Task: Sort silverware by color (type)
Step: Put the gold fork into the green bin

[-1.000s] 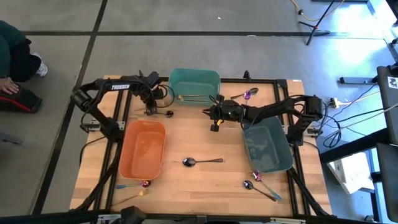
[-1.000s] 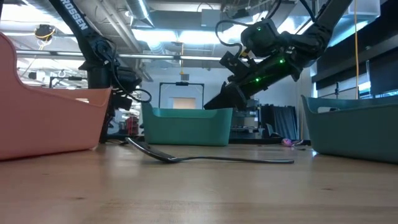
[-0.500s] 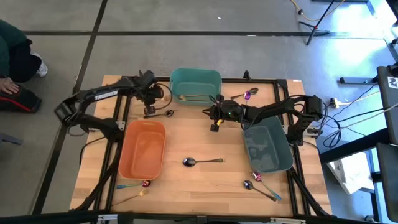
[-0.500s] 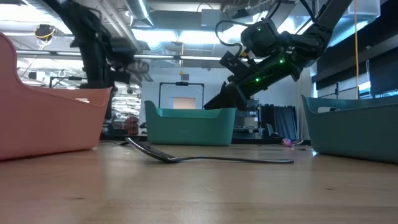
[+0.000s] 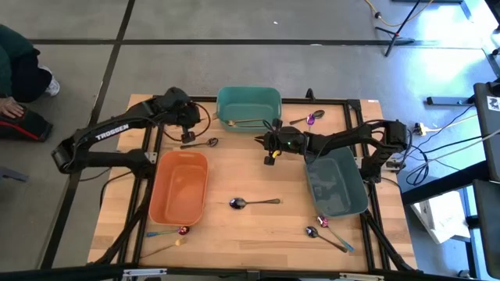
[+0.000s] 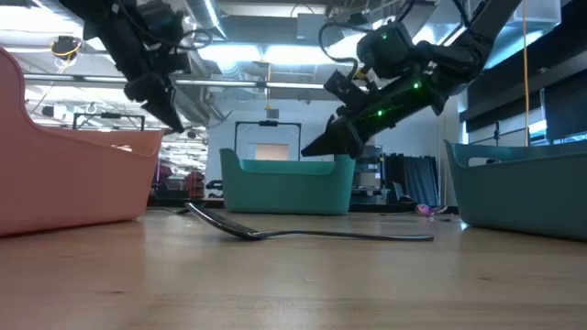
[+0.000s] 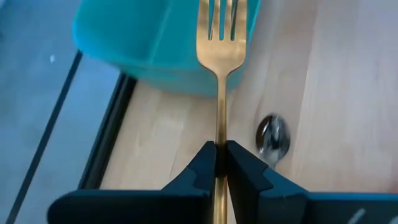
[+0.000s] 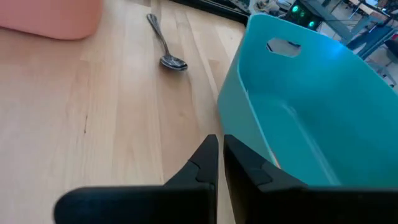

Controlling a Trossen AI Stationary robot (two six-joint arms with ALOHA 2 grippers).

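Wooden table (image 5: 234, 168) bearing three bins. Orange bin (image 5: 180, 187), nothing visible inside. Grey-blue bin (image 5: 336, 181), contents unclear. Teal bin (image 5: 248, 108) holds gold cutlery (image 5: 242, 121). Left gripper (image 7: 219, 152), raised beside the teal bin, clamps a gold fork (image 7: 221, 37) (tines forward). Right gripper (image 8: 219, 149), fingers pressed together and holding nothing, hovers at table centre. Dark spoon (image 5: 254, 203) lies mid-table.

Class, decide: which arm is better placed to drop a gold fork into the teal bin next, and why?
Left. The left gripper is shut on the gold fork, raised beside the teal bin, which already holds gold pieces. The right gripper is shut and empty over the table.
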